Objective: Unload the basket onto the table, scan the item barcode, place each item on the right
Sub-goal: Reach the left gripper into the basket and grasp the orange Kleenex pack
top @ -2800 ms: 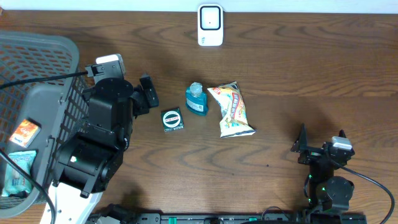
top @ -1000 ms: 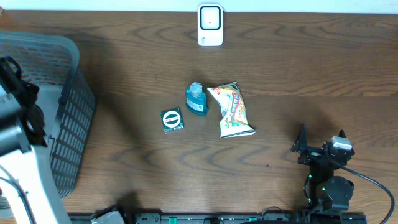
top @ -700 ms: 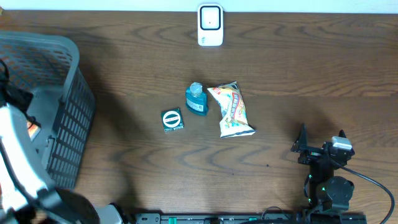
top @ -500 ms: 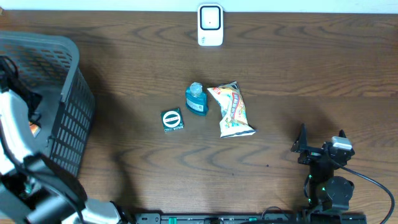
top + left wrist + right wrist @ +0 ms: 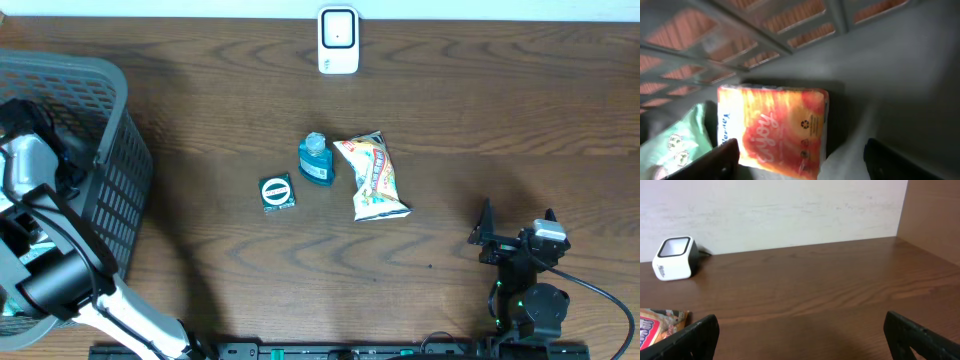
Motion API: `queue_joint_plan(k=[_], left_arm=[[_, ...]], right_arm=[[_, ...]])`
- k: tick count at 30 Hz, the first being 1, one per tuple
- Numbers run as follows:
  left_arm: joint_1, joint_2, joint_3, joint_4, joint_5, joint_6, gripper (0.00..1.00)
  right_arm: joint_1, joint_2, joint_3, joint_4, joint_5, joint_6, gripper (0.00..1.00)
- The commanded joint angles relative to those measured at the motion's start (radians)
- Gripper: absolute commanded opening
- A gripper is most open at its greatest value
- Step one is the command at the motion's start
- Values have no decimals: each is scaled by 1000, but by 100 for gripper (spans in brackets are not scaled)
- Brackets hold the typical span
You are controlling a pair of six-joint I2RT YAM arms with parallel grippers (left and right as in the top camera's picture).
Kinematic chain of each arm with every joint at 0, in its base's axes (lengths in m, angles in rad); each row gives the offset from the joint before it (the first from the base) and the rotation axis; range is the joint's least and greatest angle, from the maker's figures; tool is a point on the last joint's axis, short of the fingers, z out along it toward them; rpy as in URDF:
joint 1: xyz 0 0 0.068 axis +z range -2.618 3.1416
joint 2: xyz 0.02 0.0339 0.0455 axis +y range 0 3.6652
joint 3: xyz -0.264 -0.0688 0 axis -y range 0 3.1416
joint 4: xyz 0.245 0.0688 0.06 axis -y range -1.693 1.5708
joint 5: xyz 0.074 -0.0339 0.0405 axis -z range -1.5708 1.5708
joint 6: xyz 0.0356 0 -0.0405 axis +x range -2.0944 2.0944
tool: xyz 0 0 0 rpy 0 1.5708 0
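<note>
An orange packet item (image 5: 772,127) lies flat on the grey basket floor. My left gripper (image 5: 805,165) is down inside the basket and open, one finger on each side of the packet. The left fingertip (image 5: 720,160) overlaps the packet's left edge, and the right fingertip (image 5: 900,162) stands well clear of it. In the overhead view the left arm (image 5: 40,200) shows, reaching into the basket (image 5: 110,130). The white barcode scanner (image 5: 338,40) stands at the table's far edge, also in the right wrist view (image 5: 674,257). My right gripper (image 5: 800,340) rests open and empty at the front right.
A green packet (image 5: 675,145) lies next to the orange one. On the table's middle sit a teal bottle (image 5: 316,158), a snack bag (image 5: 374,177) and a small round-labelled box (image 5: 277,192). The basket's lattice wall (image 5: 790,30) rises close behind the packet.
The left arm has swung off the table's left side and come down into the basket. The right arm and the table items have not moved.
</note>
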Motion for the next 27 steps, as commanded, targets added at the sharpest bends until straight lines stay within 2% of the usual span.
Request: queue_joint_plan(k=[1,4,6,12,20,27], left_arm=[[2,60,-2,3,-20,18,58],[1,96,-2,-11,-18,18,22],[1,105,-2,-20,-11,17,8],[1,37,0,-31,-6,17,7],[0,-231,0,-23,92,2,7],[0,-467,0,-9,267,-28,7]], right_arm=[[-3,-3,-1,-2,8,-12,99],[-3,-3,-1,-2,8,-12,99],[-3,-3,-1,-2,8,-12,99],[-3,-3,-1,-2,8,-12,99],[-3,-3,-1,-2,8,-12,99],[-3,-3,-1,-2,8,-12,99]])
